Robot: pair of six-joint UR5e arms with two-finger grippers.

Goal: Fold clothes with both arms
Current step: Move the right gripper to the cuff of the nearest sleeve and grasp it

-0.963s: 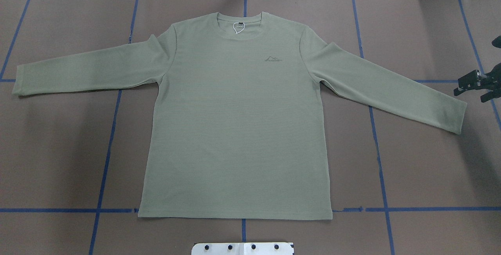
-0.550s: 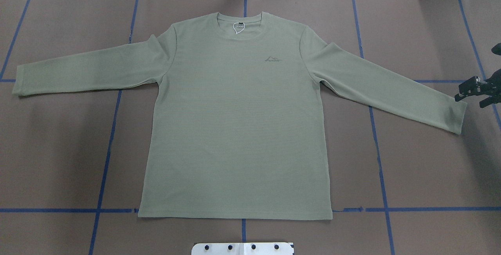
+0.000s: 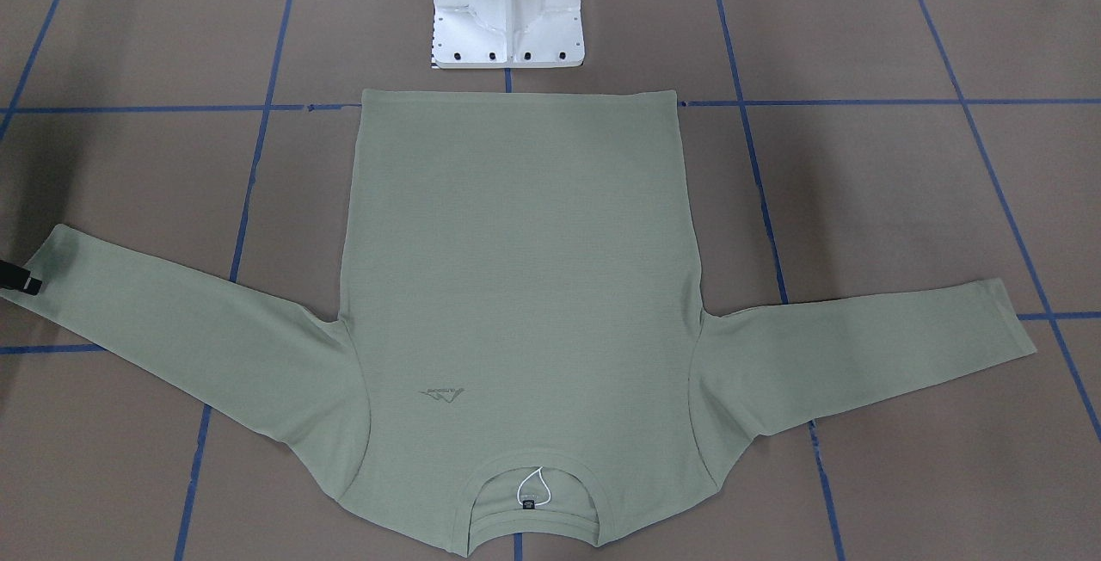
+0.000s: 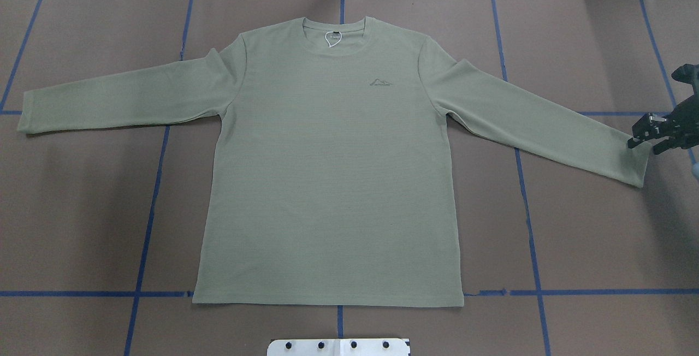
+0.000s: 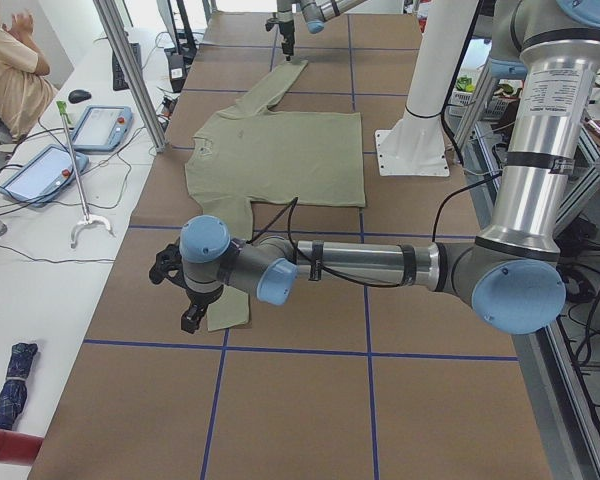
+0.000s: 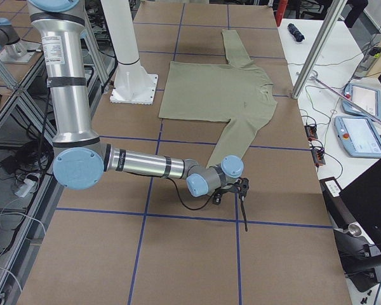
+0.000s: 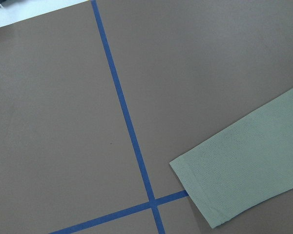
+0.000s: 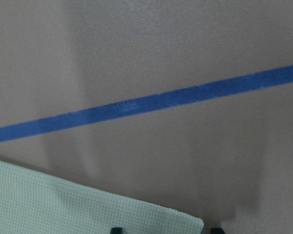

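Observation:
The sage-green long-sleeved shirt [image 4: 327, 170] lies flat and face up on the brown table, collar at the far side and both sleeves spread out. My right gripper [image 4: 645, 144] is open, low at the right sleeve's cuff [image 4: 636, 162]. In the right wrist view its two fingertips [image 8: 116, 229] stand either side of the cuff corner [image 8: 176, 219]. My left gripper [image 5: 190, 318] shows only in the exterior left view, just off the left sleeve's cuff [image 7: 234, 180]; I cannot tell whether it is open or shut.
The white pedestal base [image 3: 507, 19] stands at the near table edge behind the shirt's hem. Blue tape lines [image 4: 147, 225] grid the brown table cover. A side table with tablets [image 5: 100, 125] and a seated person [image 5: 10, 70] lies beyond the table's far edge.
My right gripper has moved down and inward, from just off the right cuff to the cuff's edge. The shirt has not moved.

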